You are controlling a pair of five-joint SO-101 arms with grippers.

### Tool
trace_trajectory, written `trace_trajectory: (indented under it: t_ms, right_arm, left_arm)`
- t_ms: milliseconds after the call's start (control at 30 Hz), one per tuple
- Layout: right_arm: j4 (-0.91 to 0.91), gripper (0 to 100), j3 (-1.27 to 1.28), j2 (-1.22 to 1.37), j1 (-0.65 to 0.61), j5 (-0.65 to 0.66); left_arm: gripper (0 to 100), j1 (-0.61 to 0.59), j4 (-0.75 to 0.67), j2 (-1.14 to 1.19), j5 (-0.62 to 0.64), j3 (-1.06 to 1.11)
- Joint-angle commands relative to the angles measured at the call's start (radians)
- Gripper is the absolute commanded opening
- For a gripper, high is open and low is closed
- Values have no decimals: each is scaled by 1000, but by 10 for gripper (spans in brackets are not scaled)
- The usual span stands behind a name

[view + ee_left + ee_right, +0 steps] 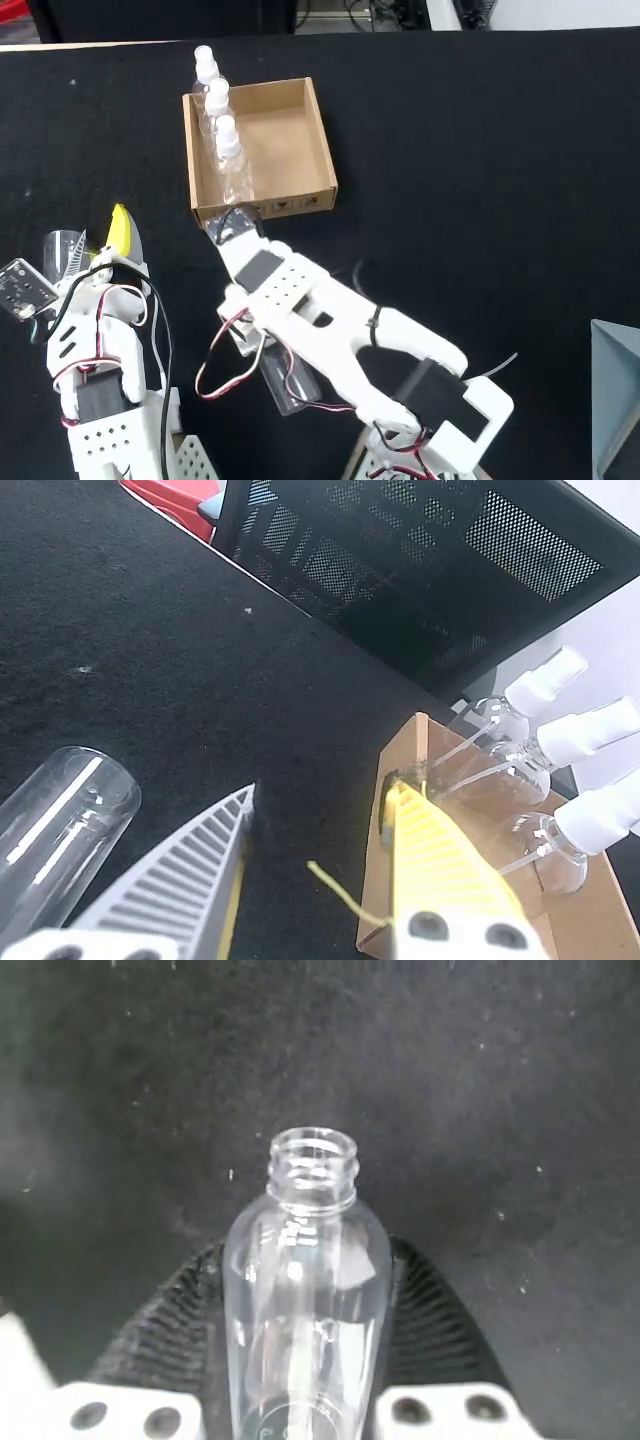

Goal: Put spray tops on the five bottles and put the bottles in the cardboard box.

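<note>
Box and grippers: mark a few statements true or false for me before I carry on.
1. Three capped bottles are in the box. True.
2. The bottle in the right gripper has a spray top. False: its neck is bare.
3. The left gripper holds a bottle. False: it is open and empty; a loose bottle sits beside it.
4. The capped bottles line one wall of the box. True.
</note>
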Motion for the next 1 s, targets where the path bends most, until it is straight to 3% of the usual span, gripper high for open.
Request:
trace_trajectory:
  t_ms: [0, 467, 967]
  right_arm:
    - [100, 43, -125, -8, 35, 0]
    - [344, 42, -297, -8, 107, 0]
    - [396, 42, -305, -208, 368, 0]
  left_arm:
    - [191, -7, 6, -14, -9, 24]
    - [191, -4, 8, -14, -9, 24]
    - [191, 2, 9, -14, -9, 24]
